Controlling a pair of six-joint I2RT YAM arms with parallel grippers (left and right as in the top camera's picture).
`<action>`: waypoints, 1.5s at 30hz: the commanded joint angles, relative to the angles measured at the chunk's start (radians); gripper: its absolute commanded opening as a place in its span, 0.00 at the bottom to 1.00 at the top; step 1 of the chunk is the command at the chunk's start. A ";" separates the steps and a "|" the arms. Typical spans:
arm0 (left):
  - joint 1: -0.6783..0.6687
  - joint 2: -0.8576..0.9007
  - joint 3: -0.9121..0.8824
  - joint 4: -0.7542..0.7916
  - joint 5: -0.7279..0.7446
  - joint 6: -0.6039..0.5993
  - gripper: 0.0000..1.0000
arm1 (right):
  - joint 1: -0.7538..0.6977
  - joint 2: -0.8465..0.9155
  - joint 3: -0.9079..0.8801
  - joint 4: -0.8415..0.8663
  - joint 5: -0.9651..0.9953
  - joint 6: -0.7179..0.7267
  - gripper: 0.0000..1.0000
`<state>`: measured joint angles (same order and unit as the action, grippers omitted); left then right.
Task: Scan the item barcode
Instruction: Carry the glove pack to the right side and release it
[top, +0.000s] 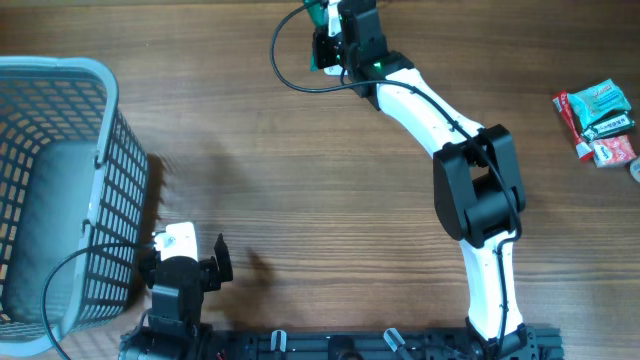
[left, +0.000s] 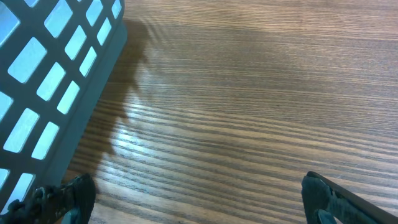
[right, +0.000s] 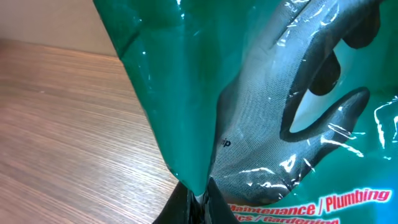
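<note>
My right claw (right: 198, 206) mostly hidden behind pack (right: 186, 87); its print cut off at bottom edge. Overhead: pack cut by top edge, basket (top: 106, 76) by left edge. Text on packets (top: 600, 118) too small to read.

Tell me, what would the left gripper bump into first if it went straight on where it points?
Probably just the bare wooden table. The open left gripper looks angled down at the wood ahead, and the basket sits off to its left, not in its line. How soon it would touch is unclear.
</note>
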<state>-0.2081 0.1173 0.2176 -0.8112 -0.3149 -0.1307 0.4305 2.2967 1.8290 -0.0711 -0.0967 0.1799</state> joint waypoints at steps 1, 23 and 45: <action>0.005 -0.006 -0.008 -0.001 0.008 0.019 1.00 | -0.003 0.003 0.015 -0.011 0.059 0.027 0.05; 0.005 -0.006 -0.008 -0.001 0.008 0.019 1.00 | -0.657 -0.295 -0.367 -0.634 0.311 0.151 0.04; 0.005 -0.006 -0.008 -0.001 0.008 0.019 1.00 | -0.532 -1.308 -0.119 -0.940 -0.212 0.138 1.00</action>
<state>-0.2081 0.1165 0.2176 -0.8120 -0.3149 -0.1307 -0.1024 1.0843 1.7065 -1.0058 -0.2848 0.3241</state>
